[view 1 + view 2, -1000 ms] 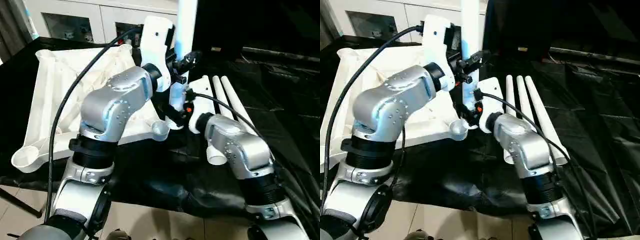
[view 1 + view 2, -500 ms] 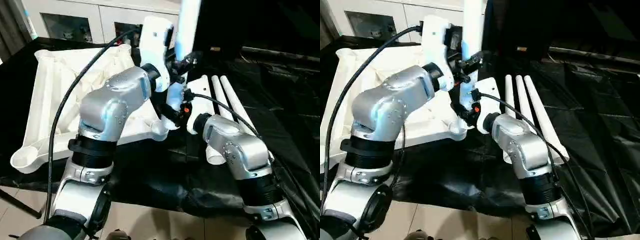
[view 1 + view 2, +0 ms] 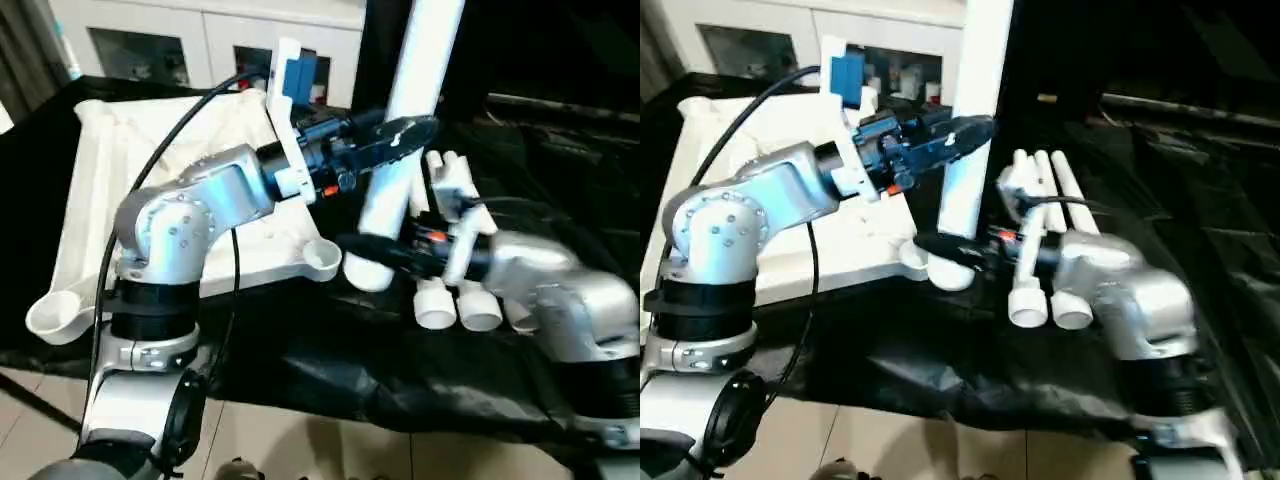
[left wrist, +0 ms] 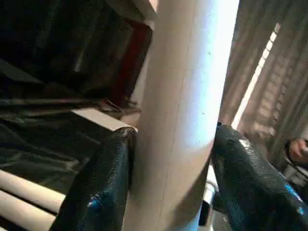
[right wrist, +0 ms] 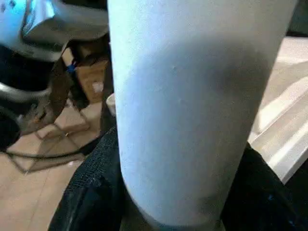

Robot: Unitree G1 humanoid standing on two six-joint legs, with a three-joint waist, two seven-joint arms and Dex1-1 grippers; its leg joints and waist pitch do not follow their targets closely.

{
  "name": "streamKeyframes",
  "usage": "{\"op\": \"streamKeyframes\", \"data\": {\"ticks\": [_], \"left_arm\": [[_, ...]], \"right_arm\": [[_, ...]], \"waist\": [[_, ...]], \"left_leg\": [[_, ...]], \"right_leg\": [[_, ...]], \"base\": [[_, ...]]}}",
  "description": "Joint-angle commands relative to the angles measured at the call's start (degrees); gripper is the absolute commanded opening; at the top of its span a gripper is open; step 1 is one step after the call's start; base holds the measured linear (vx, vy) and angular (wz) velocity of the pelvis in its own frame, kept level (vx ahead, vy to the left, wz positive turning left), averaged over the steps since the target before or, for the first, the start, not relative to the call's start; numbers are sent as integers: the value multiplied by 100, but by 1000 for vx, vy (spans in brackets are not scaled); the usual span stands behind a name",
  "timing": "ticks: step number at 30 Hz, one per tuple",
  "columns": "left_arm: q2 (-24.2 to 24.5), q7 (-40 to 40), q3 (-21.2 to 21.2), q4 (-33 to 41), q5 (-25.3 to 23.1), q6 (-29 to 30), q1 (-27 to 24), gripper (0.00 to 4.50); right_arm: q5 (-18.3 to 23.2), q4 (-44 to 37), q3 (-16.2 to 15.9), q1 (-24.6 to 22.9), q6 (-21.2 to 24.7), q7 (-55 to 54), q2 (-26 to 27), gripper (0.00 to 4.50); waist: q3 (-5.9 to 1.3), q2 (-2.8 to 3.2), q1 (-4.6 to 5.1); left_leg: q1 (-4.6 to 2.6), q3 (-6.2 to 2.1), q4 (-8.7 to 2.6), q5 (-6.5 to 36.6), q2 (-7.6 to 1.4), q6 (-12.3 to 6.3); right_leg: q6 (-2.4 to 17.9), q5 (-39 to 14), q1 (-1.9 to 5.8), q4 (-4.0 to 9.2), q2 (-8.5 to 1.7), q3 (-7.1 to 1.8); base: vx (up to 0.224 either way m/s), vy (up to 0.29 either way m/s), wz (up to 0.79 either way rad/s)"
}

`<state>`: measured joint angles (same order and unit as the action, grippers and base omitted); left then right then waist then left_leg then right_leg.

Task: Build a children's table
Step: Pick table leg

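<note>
From the left eye, the white plastic ribbed tabletop (image 3: 160, 190) lies upside down on the black sheet (image 3: 330, 370). Its round corner sockets (image 3: 322, 258) are all empty, so no leg is in yet. The left claw (image 3: 400, 135) and the right claw (image 3: 375, 255) both hold one long white tube leg (image 3: 405, 130), tilted, its bottom end just beside the near right corner socket.

From the right eye, three more white tube legs (image 3: 1040, 240) lie side by side on the sheet, right of the tabletop.

In the left wrist view, the left claw's fingers (image 4: 103, 187) squeeze the leg from both sides.

In the right wrist view, the right claw's fingers (image 5: 91, 192) clamp it too.

I think all four legs are still left to do.
</note>
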<state>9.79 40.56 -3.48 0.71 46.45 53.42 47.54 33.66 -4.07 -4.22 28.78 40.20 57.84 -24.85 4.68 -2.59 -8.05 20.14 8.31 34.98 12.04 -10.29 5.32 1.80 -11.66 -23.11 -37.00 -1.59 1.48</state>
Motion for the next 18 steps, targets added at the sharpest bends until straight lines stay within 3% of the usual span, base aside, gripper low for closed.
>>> {"op": "streamKeyframes", "data": {"ticks": [1, 5, 16, 18], "left_arm": [[16, 177, 151, -47, 47, 67, 99, 226], [1, 232, 185, -55, 103, 135, 114, 201], [-117, 48, -79, -280, 169, 71, 192, 195], [-158, -34, -136, -291, 166, 37, 181, 195]], "right_arm": [[21, 10, -85, 59, 31, 179, -111, 201], [6, 58, -155, 71, 28, 342, -188, 201], [-94, 10, -198, 8, -86, 339, -247, 200], [-74, -2, -186, 16, -56, 313, -239, 270]], "waist": [[-466, 53, -16], [-487, 60, -22], [-497, 81, -37], [-495, 75, -33]], "left_leg": [[45, -6, -331, 133, -171, -110], [41, -7, -317, 53, -186, -114], [45, 10, -306, 94, -212, -108], [58, 6, -309, 100, -213, -91]], "right_leg": [[980, -568, 415, 465, -518, -271], [1074, -347, 411, 435, -517, -260], [1206, -159, 417, 427, -531, -219], [1194, -161, 429, 422, -531, -207]], "base": [[0, 0, 0], [0, 0, 0], [0, 0, 0], [0, 0, 0]]}}
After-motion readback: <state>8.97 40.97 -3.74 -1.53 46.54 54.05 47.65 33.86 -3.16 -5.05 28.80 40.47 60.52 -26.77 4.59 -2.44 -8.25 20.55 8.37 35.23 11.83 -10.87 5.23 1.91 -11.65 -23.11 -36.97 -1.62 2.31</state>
